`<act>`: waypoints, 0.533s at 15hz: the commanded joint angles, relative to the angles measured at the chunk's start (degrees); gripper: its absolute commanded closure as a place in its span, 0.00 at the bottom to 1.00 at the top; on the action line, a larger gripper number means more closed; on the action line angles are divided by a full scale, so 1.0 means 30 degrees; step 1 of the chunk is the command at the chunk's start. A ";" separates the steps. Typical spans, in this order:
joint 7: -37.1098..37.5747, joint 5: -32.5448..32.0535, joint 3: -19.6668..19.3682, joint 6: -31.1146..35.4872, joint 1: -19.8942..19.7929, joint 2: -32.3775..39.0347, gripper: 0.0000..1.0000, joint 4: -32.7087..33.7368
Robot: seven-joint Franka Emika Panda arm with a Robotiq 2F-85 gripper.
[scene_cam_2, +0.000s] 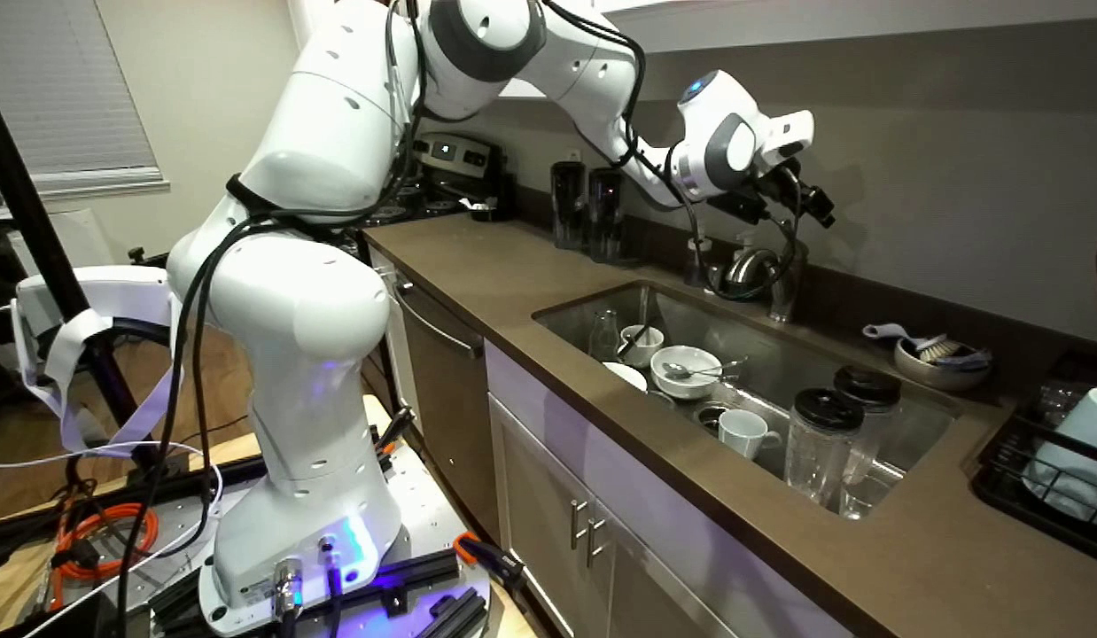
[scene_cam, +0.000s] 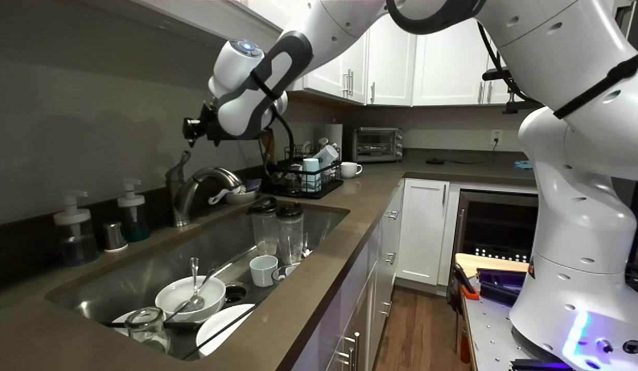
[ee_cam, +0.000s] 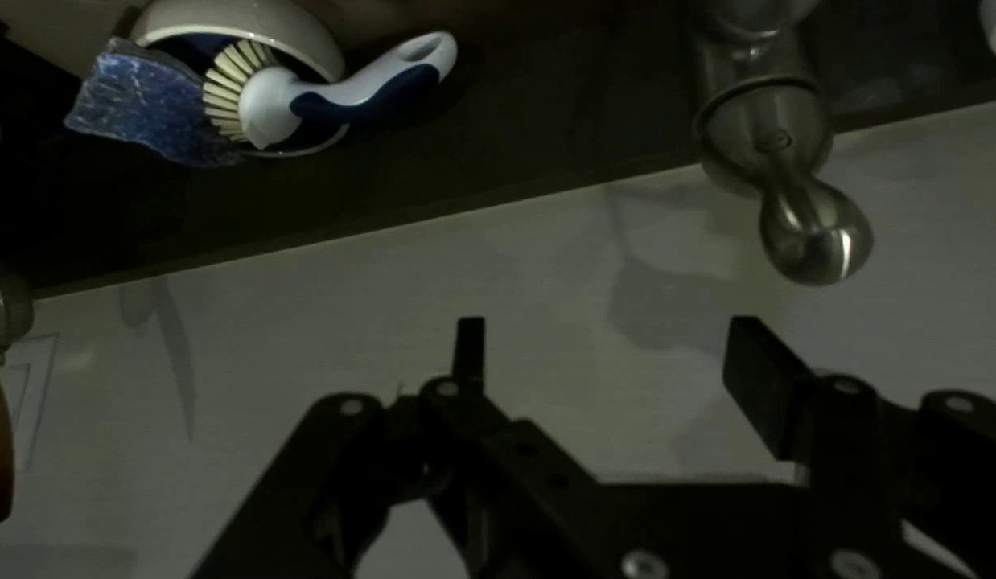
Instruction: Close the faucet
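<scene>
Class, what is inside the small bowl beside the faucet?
The bowl holds a dish brush, its handle jutting out, and part of a blue scrubbing pad. Anything beneath them is hidden from view.

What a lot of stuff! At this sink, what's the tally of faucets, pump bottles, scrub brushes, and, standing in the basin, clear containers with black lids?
Faucet: 1
Pump bottles: 2
Scrub brush: 1
Clear containers with black lids: 2
Total: 6
</scene>
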 commanded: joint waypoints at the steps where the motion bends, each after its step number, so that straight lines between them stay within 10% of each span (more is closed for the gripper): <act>1: 0.0790 -0.0269 -0.1505 0.0333 0.1328 -0.0438 0.00 -0.1154; 8: 0.1025 -0.0292 -0.3482 0.0500 0.3013 -0.0940 0.00 -0.2783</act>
